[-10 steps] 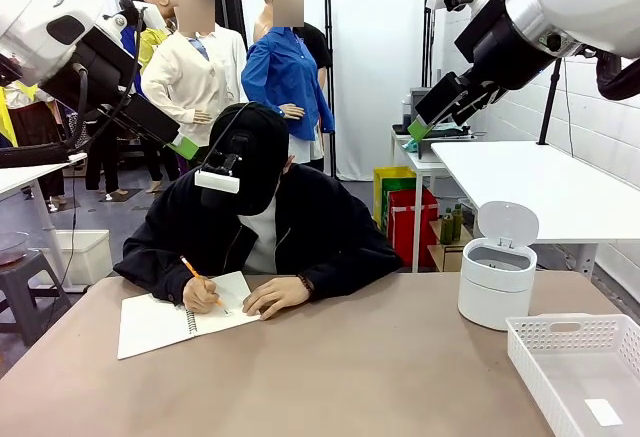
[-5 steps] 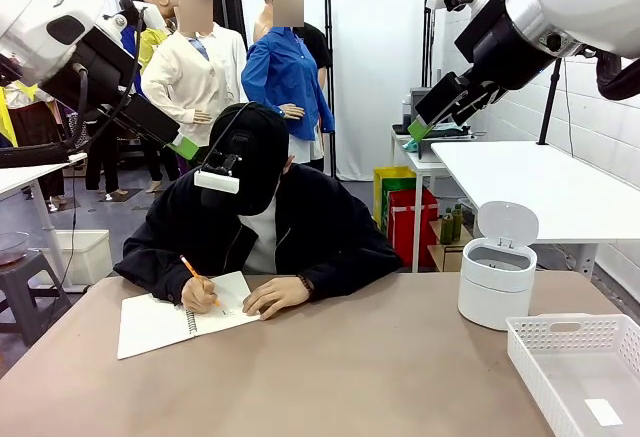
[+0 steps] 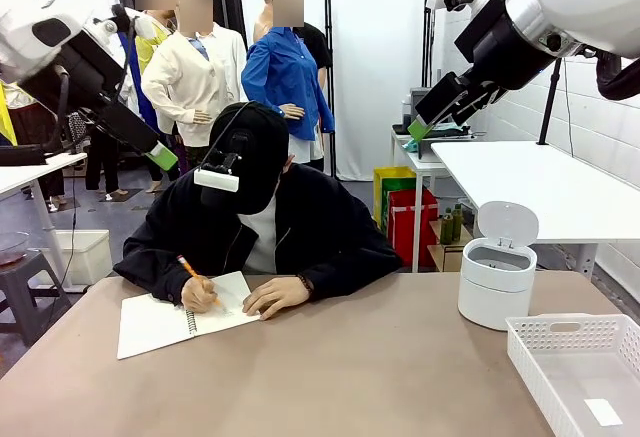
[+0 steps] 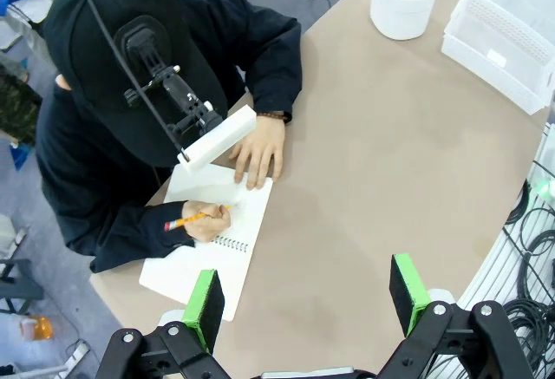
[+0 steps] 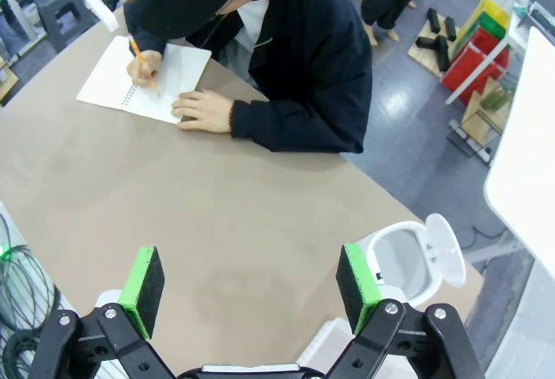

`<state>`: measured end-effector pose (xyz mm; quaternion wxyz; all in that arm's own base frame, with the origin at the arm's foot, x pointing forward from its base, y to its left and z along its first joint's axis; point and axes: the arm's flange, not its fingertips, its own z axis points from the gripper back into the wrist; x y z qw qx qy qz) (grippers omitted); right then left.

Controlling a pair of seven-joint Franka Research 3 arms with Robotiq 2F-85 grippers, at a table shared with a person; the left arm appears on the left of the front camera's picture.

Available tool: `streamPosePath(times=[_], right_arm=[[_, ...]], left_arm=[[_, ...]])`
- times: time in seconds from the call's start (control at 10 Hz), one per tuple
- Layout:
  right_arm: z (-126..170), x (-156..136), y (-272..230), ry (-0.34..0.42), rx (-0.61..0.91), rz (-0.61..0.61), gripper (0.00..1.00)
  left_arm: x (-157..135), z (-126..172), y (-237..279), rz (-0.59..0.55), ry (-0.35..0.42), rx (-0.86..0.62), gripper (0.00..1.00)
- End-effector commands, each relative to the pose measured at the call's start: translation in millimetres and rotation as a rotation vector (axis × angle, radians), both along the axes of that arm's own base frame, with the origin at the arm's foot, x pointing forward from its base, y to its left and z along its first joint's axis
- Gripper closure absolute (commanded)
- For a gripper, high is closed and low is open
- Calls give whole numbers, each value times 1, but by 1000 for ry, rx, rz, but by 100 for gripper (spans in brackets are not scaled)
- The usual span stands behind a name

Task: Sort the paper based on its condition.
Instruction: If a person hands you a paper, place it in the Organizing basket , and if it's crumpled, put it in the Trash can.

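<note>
Hovering high over the table (image 3: 350, 357), jaws spread wide and empty.
My left gripper (image 4: 306, 292) hangs above the notebook (image 4: 199, 249) where a person (image 4: 78, 179) writes with a pencil (image 4: 186, 220); my right gripper (image 5: 250, 277) hangs near the bin (image 5: 421, 284). The paper is under the person's hands.

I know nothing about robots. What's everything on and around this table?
table: one, brown, the person seated at its far side
notebook: one, white, open at the far left
pencil: one, orange, in the writing hand
bin: one, white, round, lid up, far right
basket: one, white, near right corner
slip: one, white, flat in the basket
other hand: one, resting on the notebook
left gripper: one, black with green pads, open, high above the table
right gripper: one, same colours, open, high above the table
</note>
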<state>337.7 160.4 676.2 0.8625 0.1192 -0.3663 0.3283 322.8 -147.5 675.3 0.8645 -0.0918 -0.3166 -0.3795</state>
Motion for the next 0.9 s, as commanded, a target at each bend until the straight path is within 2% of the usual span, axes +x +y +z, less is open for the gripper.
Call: streamPosePath(times=[0.0, 0.4, 0.5, 0.8], right_arm=[[0, 0, 0, 0, 0, 0, 0], [0, 0, 0, 0, 0, 0, 0], [0, 0, 0, 0, 0, 0, 0], [0, 0, 0, 0, 0, 0, 0]], left_arm=[[-8, 8, 8, 49, -29, 29, 0], [-13, 14, 9, 54, -82, 22, 0], [-10, 14, 13, 28, -51, 16, 0], [-10, 14, 13, 28, -51, 16, 0]])
